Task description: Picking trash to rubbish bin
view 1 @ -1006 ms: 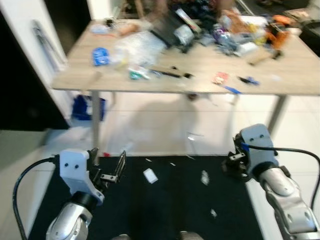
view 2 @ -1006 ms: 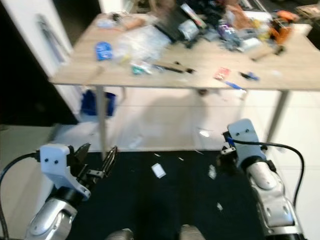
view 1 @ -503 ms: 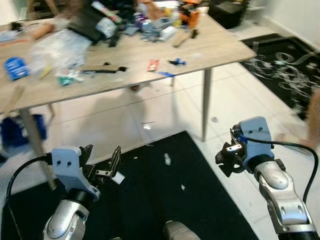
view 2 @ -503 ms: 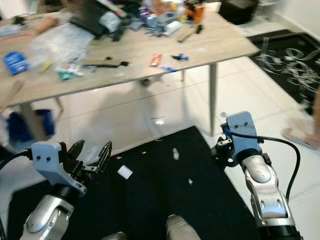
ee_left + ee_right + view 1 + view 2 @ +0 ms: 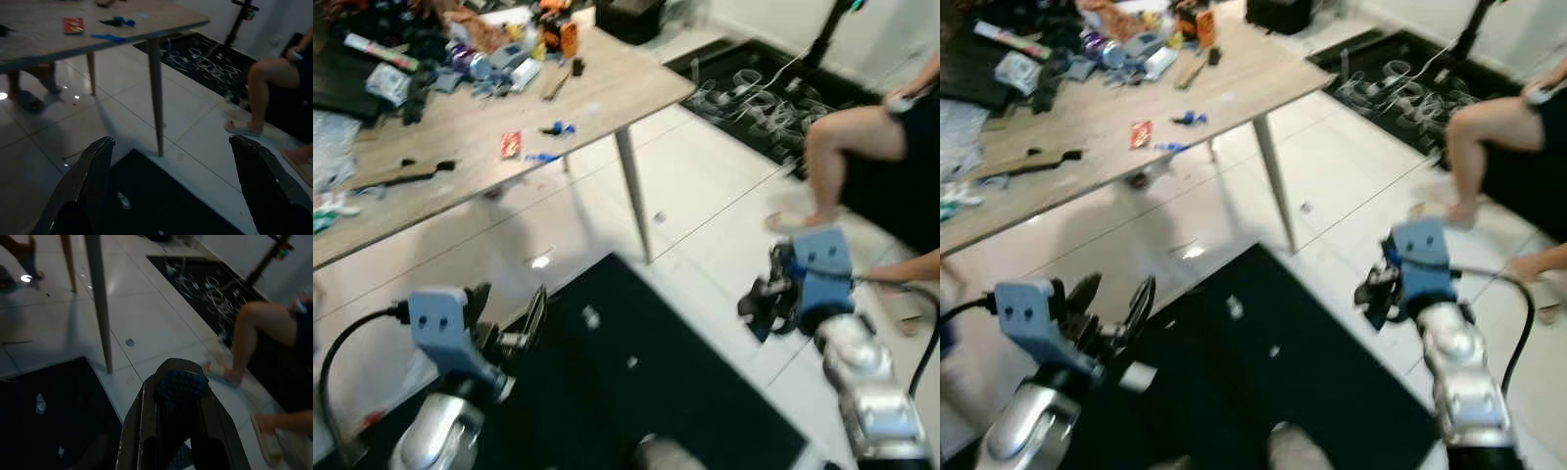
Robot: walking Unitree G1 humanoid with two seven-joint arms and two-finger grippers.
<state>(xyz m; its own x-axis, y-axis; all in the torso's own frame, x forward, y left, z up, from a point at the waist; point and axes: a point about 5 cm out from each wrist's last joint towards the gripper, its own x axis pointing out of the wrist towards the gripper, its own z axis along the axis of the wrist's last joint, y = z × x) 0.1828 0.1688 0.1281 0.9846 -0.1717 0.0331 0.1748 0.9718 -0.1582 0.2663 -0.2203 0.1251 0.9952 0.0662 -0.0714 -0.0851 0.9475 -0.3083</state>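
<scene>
Low at the robot's left, the left gripper hovered over the black floor mat with its two long black fingers spread wide and nothing between them. At the robot's right, the right gripper hung above the pale tiled floor with its fingers pressed together; a dark, dotted surface lay between them in the right wrist view, and what it was could not be told. Small white scraps of trash lay scattered on the mat between the two arms, a further scrap lying on the tiles just beyond the mat's edge. Beyond these stood a light wooden table on slim metal legs, its top cluttered with a red packet, small blue pieces and mixed items. Farther to the right, a seated person's bare leg reached the floor beside a second dark mat carrying coiled white cables.
</scene>
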